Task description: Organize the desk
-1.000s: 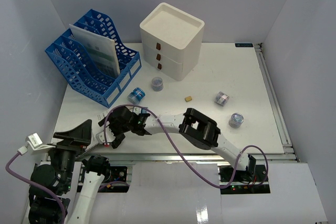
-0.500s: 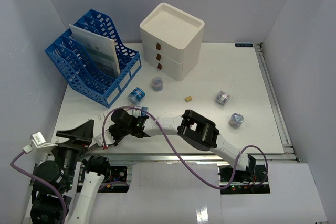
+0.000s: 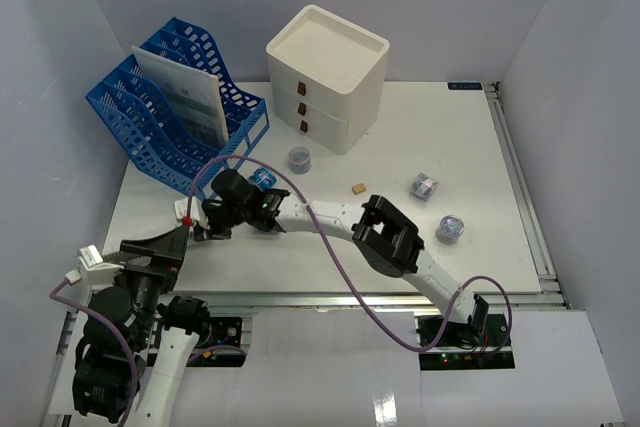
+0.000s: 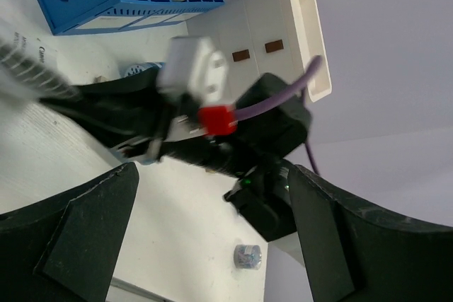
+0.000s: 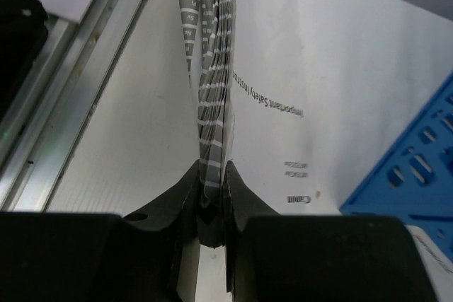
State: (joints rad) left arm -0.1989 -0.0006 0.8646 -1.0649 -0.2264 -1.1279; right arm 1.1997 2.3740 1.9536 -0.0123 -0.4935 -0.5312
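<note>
My right gripper (image 5: pixel 210 167) is shut on the grey-striped edge of a white booklet (image 5: pixel 283 61) with printed lines on its cover. The booklet stands on edge over the white desk (image 5: pixel 134 139), close to the metal front rail (image 5: pixel 71 83). In the top view, the right gripper (image 3: pixel 203 224) reaches across to the near left of the desk (image 3: pixel 440 127); the booklet hardly shows there against the white top. My left gripper (image 3: pixel 150 247) hovers just in front of it, open and holding nothing. In the left wrist view, the left gripper (image 4: pixel 212 175) frames the right arm's wrist.
A blue file rack (image 3: pixel 170 137) holding a white sheet (image 3: pixel 185 92) stands at the back left. Beside it is a white three-drawer box (image 3: pixel 326 77). Small rolls (image 3: pixel 299 158) (image 3: pixel 423 186) (image 3: pixel 450 228) and a brown block (image 3: pixel 357 187) lie around the middle.
The right gripper has shut on the booklet's edge and risen a little. The left gripper has stayed open and shifted slightly.
</note>
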